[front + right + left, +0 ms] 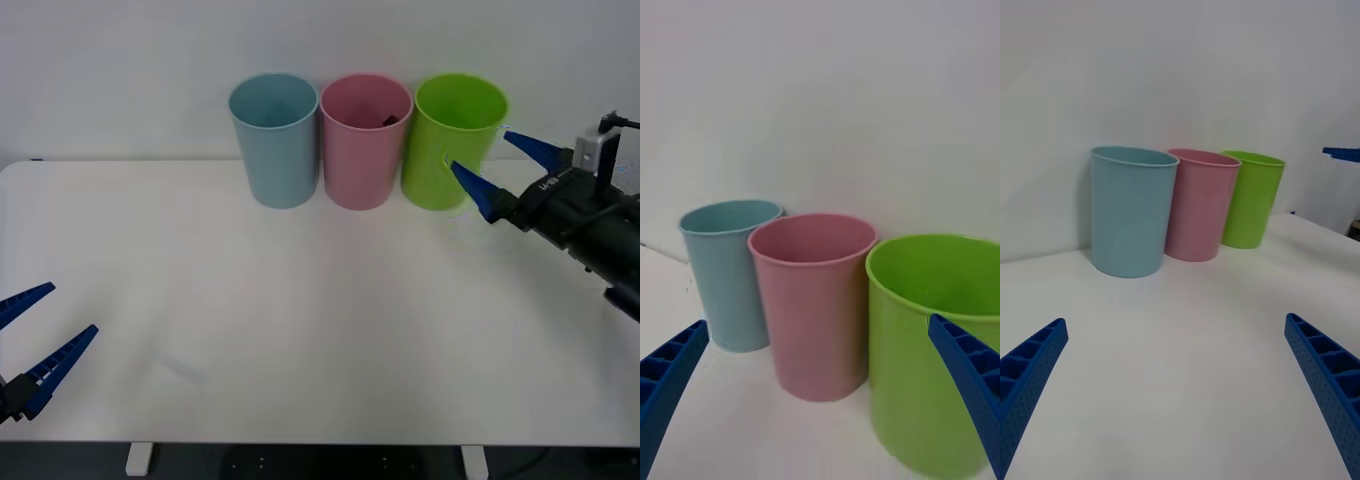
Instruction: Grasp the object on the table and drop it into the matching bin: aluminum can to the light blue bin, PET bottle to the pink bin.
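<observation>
Standing in a row at the far edge of the worktop [300,300]: light blue bin [273,138], pink bin [365,139], lime green bin [453,140], left to right, sides touching or nearly so. A dark shape [389,120] shows inside the pink bin near its front right rim, likely the PET bottle; too little visible to confirm.

Right tool [493,170] hangs above the worktop beside the lime green bin, fingers spread wide apart, nothing between them. One finger crosses the green bin's front wall in the front view, the other sits to its right. From the right wrist view the green bin is nearest, pink next, blue farthest.

Left tool [38,340] hangs raised at the near left corner of the worktop, fingers apart, holding nothing, well apart from the bins.
</observation>
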You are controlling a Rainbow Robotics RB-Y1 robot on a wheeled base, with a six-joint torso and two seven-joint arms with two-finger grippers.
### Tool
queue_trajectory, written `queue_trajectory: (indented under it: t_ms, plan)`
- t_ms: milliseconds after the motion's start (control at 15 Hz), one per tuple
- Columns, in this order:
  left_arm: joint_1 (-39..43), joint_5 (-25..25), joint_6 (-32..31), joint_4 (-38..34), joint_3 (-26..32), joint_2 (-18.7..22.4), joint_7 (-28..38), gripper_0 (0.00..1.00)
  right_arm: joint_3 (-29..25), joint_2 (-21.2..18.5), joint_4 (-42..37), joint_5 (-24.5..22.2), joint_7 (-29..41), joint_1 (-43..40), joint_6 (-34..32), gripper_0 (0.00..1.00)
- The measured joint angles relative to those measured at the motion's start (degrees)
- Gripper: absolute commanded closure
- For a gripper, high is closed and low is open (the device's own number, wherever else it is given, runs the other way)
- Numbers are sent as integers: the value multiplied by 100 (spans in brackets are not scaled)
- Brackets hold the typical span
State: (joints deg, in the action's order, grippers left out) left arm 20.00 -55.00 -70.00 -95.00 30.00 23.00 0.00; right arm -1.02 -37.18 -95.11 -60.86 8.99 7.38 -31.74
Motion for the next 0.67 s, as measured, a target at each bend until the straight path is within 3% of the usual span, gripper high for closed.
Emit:
queue_trajectory:
  t_ms: [667]
  plan:
    - [0, 0, 0, 0, 0, 0, 0, 0, -1035, 47, -334, 426, -1731, -1780, -659, 0]
